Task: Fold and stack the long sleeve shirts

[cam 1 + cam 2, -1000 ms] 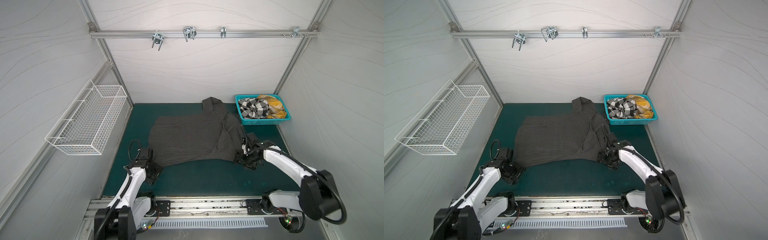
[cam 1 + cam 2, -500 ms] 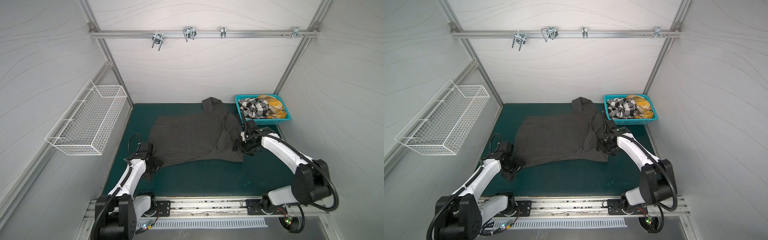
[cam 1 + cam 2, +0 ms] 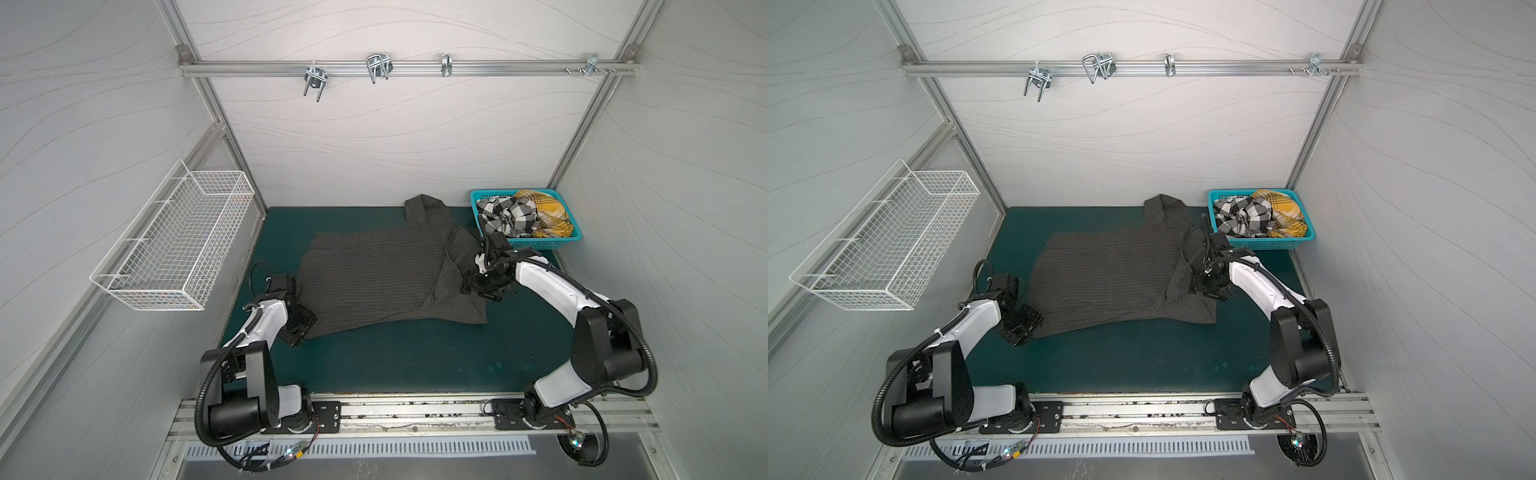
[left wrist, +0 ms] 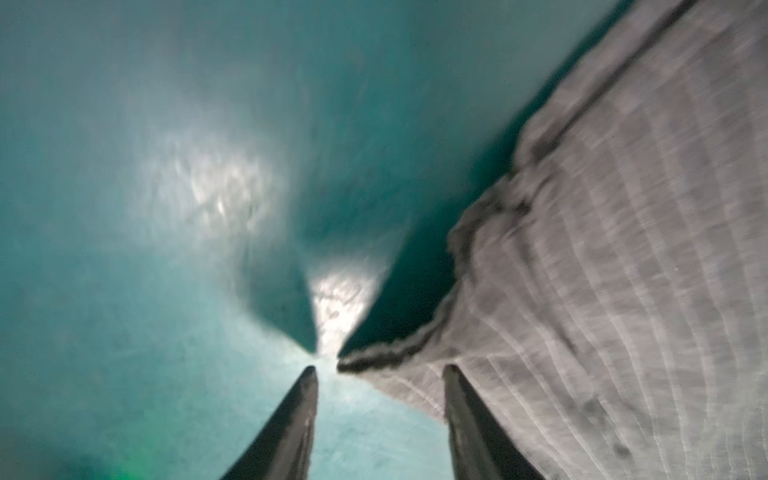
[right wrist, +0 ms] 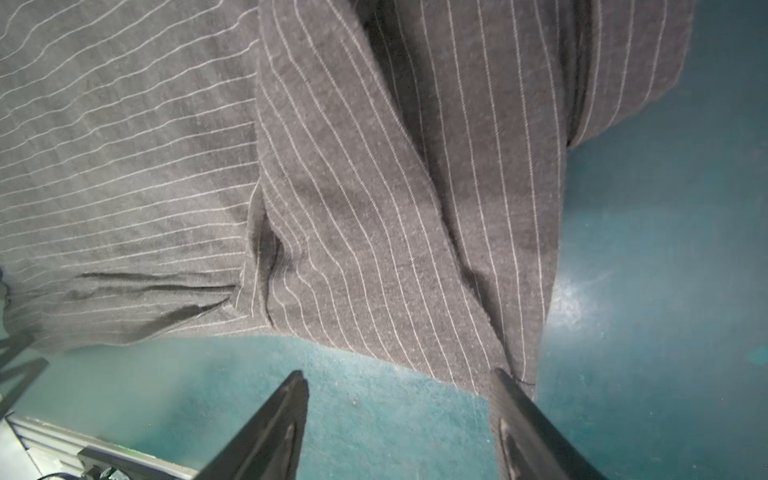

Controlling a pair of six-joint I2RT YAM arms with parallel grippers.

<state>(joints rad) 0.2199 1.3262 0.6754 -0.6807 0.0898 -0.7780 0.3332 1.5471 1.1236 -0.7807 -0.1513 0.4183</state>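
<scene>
Looking down from above, I had my left tool (image 3: 297,328) at the near left corner of the charcoal pinstripe shirt (image 3: 374,278). The shirt lay spread across the middle of the green table (image 3: 415,357), with a narrow part reaching toward the back wall. Its right side was folded over the body in a slanting flap, and my right tool (image 3: 478,286) sat at the outer edge of that flap. The same layout showed in both top views.

My left wrist camera gave a blurred picture, but the left tool's fingers (image 4: 291,424) plainly stood apart. One was over bare table and the other over the cloth, with the hem corner lying in the gap between them. It was parted, not clamped, though I could not tell whether a pad touched the fabric.

My right wrist camera was sharper. The right tool's fingers (image 5: 523,424) were spread wide, one over bare table and the other just at the pointed tip of the flap. Nothing was pinched between them.

The black-and-white check shirt (image 3: 505,216) and the mustard plaid shirt (image 3: 544,212) lay bunched together in the teal basket (image 3: 536,243) at the back right corner of the table, just behind my right tool. A white wire basket (image 3: 174,245) hung on the left wall, well apart from the cloth.
</scene>
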